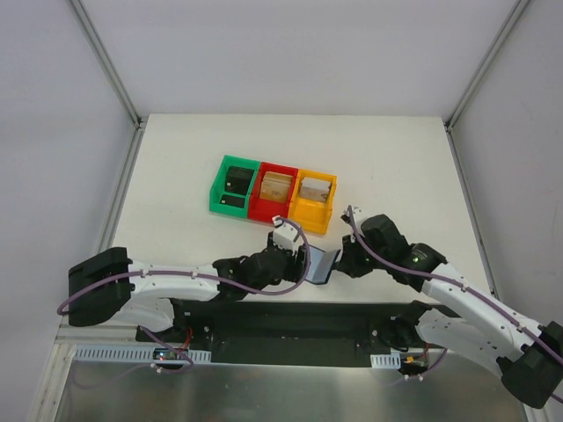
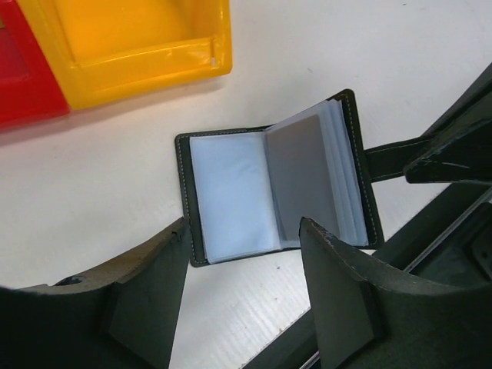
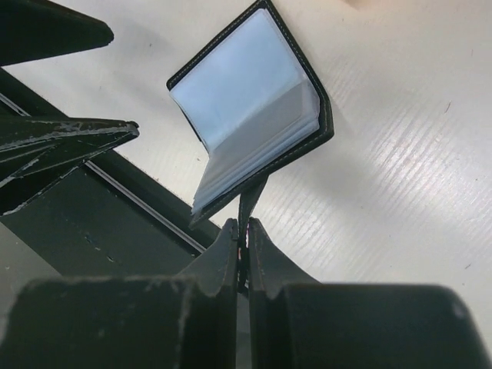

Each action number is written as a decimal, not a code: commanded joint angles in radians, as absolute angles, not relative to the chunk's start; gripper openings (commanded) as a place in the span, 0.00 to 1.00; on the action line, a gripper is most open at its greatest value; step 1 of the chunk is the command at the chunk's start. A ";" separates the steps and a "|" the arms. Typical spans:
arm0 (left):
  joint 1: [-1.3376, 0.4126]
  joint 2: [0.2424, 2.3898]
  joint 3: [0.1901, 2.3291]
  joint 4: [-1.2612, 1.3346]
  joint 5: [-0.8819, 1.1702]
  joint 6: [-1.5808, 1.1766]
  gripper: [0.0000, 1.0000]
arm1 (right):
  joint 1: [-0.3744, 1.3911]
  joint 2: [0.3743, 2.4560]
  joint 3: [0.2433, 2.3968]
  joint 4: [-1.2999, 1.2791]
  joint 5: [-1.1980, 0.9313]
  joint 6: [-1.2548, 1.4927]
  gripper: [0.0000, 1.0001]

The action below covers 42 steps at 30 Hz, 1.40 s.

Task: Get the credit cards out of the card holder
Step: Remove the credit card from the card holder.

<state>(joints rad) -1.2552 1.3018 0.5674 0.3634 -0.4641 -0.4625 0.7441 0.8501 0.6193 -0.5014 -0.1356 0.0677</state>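
Card holder point(image 2: 231, 192) open near front edge of table point(image 1: 396, 158), right tool point(image 3: 243, 231) clamped on its tab, left tool point(image 2: 244, 231) spread above

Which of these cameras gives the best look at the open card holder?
The left wrist view: the card holder lies open right below it, both clear sleeve pages facing the camera. The right wrist view sees it tilted, its strap pinched by the right pincer. The top view shows it small, between the arms.
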 commanded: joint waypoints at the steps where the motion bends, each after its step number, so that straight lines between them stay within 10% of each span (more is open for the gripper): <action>1: -1.250 1.301 0.566 0.437 -0.379 -0.469 0.58 | 0.750 0.844 0.650 -0.572 -0.132 0.032 0.00; 29: -1.239 1.512 0.647 0.618 -0.006 -0.272 0.63 | 0.719 0.793 0.635 -0.584 -0.075 0.086 0.00; 42: -1.302 1.551 0.514 0.821 -0.153 -0.052 0.63 | 0.709 0.802 0.640 -0.589 -0.080 0.081 0.00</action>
<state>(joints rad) -1.2819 1.5352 0.5076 0.7170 -0.0921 -0.1474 0.7147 0.7998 0.6037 -0.5774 -0.0700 0.0772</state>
